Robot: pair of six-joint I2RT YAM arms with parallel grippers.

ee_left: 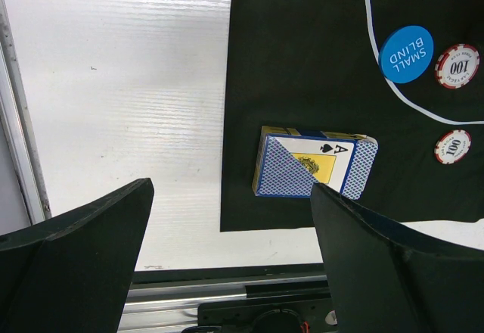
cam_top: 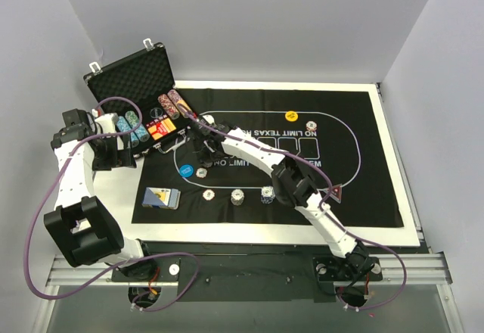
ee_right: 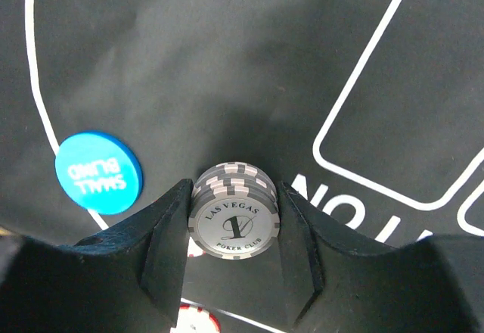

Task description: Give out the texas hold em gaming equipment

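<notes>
Above the black mat (ee_right: 227, 60), your right fingers (ee_right: 168, 236) pinch a grey chip stack (ee_right: 234, 216), apparently just clear of it; left fingers (ee_left: 83, 246) gape.

We note plain pale grey walls (cam_top: 249, 15) on three sides, a white surface (ee_left: 121, 83) evenly lit, and an aluminium rail (cam_top: 408, 272) along its near edge.

A grey-and-white chip stack (ee_right: 234, 223), upright, is pinched in the right gripper (ee_right: 234, 197). In the right wrist view the blue SMALL BLIND button (ee_right: 98, 172) lies flat at its 10 o'clock. In the left wrist view the blue-backed card deck (ee_left: 314, 166) lies at the button's 7 o'clock.
</notes>
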